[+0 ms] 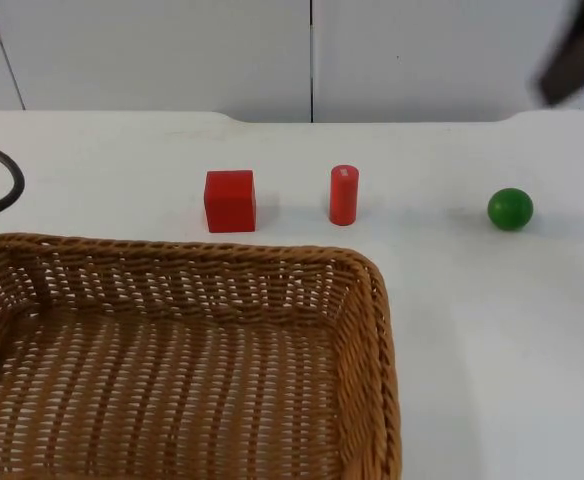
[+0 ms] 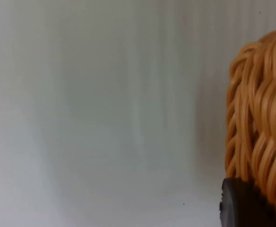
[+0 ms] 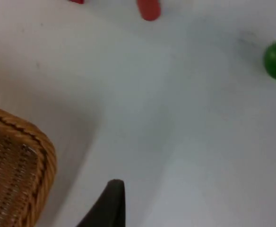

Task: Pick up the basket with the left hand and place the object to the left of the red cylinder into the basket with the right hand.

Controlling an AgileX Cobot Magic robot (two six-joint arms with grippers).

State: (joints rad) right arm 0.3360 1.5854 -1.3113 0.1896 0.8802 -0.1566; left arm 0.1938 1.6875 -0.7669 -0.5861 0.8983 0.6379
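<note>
White table's got the red cube (image 1: 230, 200) just left of the red cylinder (image 1: 344, 194), your left gripper (image 2: 242, 203) is pinching the basket (image 1: 187, 360) rim, so next bring the right gripper (image 3: 110, 203), can't tell its fingers, over the cube

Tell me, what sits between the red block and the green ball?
The red cylinder stands upright between the red block and the green ball, as the top view shows.

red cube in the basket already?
No: in the top view the red cube stands on the white table beyond the basket's far rim, left of the red cylinder.
</note>
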